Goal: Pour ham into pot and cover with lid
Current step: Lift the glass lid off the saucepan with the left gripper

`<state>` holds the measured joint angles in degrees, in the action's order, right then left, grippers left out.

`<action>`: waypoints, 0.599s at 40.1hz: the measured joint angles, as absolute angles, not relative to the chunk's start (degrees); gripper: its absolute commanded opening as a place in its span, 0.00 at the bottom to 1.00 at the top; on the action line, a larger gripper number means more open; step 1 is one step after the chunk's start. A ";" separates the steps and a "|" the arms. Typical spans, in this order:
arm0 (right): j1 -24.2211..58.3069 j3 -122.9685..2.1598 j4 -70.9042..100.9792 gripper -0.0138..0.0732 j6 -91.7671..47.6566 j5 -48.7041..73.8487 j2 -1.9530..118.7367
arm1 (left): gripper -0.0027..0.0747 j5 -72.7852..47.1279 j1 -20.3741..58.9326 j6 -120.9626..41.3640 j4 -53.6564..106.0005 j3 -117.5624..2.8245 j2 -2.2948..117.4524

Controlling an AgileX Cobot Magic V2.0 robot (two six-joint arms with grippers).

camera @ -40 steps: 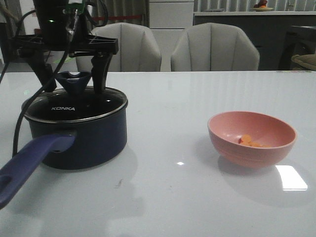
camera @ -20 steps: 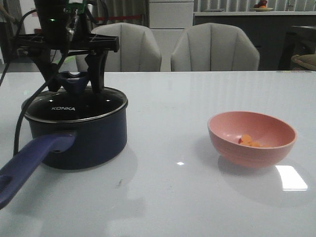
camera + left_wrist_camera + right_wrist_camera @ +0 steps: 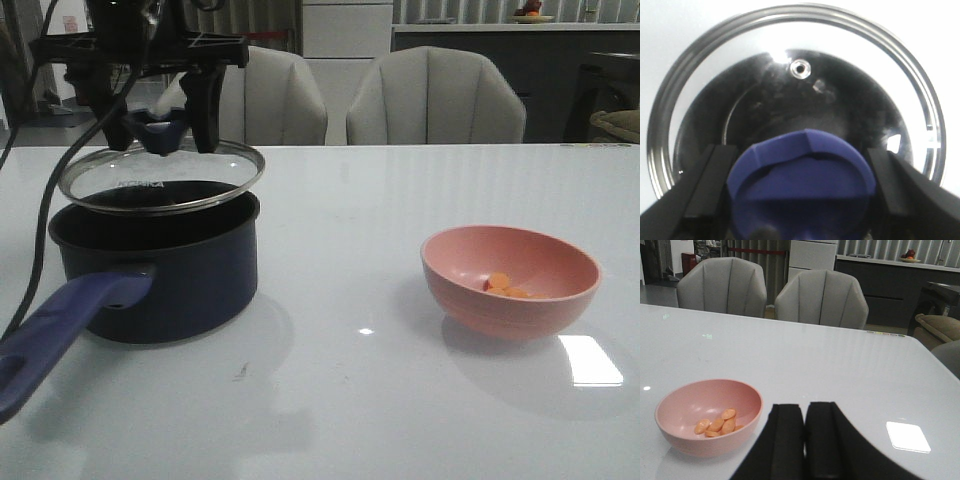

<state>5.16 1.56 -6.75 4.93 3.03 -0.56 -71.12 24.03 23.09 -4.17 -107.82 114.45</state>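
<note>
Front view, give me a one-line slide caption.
Left hand holds the glass lid tilted above the open pot; ham waits in the pink bowl.

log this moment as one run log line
left gripper: shut on lid knob, lid raised clear of pot | right gripper: shut, idle | ham: in pink bowl | stage: uncovering pot

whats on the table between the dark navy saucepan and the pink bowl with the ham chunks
Nothing: in the front view the white table is bare between the dark navy saucepan and the pink bowl, showing only light reflections.
</note>
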 measured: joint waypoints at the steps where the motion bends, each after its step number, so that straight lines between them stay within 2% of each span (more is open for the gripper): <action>1: 5.16 1.56 -6.75 0.34 4.93 3.03 -0.56 | 0.32 -71.12 23.79 23.09 -4.17 -107.82 114.21; 12: 5.16 1.56 -6.75 0.34 4.93 3.03 -0.56 | 0.32 -71.37 16.15 17.92 -3.91 -105.00 108.91; 19: 5.16 1.56 -6.75 0.34 4.93 3.03 -0.56 | 0.32 -70.59 6.61 14.10 -3.89 -97.98 102.90; 24: 5.16 1.56 -6.75 0.34 4.93 3.03 -0.56 | 0.32 -64.61 -1.97 9.57 0.77 -88.44 98.31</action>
